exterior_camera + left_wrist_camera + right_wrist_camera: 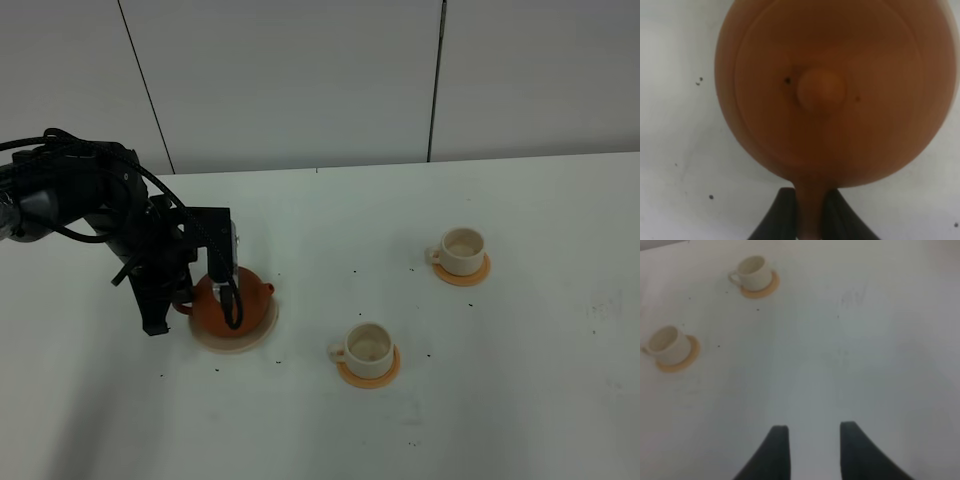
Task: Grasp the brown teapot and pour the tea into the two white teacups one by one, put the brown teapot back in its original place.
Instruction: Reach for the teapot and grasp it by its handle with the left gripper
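White speckled counter [540, 400], bearing one squat terracotta brown teapot [255, 302], upright on its pale beige saucer [238, 346], its handle-to-spout axis running across the exterior view with the short spout toward the cups. Only the left wrist view shows the knobbed lid [821, 90] from above and the left jaws pinching the loop handle [810, 207]; only the right wrist view shows the right jaws, spread and empty. Near teacup [368, 345] and far teacup [462, 250], small, off-white and cylindrical, each on a flat orange coaster [384, 376].
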You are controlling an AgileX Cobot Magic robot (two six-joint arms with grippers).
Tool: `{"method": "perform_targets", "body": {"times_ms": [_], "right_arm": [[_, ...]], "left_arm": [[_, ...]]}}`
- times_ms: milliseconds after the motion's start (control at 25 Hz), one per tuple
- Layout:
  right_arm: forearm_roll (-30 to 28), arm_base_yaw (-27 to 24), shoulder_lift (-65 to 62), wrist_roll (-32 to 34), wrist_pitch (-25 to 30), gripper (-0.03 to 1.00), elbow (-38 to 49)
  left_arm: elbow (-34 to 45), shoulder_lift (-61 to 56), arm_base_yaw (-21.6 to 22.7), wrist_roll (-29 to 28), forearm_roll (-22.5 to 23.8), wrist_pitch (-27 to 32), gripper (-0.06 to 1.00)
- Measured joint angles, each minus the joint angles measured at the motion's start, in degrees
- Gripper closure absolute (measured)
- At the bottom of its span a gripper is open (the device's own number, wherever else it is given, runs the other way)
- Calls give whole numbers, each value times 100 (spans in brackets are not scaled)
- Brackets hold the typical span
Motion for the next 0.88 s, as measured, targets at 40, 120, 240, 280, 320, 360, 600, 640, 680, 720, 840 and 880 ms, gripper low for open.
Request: {"method": "perform_targets", "body": {"times_ms": [40,120,240,280,320,360,600,640,680,720,840,880], "right_arm": [[0,0,0,0,0,73,0],[0,0,0,0,0,73,0],[0,0,0,0,0,73,0],[0,0,0,0,0,73,0],[0,0,0,0,0,73,0],[0,0,0,0,0,73,0],[0,0,0,0,0,73,0],[0,0,0,0,0,73,0],[0,0,0,0,0,73,0],[0,0,0,0,0,73,0],[0,0,0,0,0,73,0],[0,0,0,0,0,73,0]], "left_arm": [[0,0,0,36,-69,-17,77],[0,0,22,129,-265,-48,77],[0,0,92,318,-633,-90,77],[0,0,122,366,-722,-96,77],[0,0,154,394,-789,-89,77],[0,0,167,443,-820,-78,77],[0,0,188,490,-860,-44,77],[0,0,188,498,-873,-44,77],[0,0,188,505,-901,-50,77],[0,0,188,519,-934,-50,77],[0,-48,188,585,-992,-57,77],[0,-88,188,607,-999,-68,77]]}}
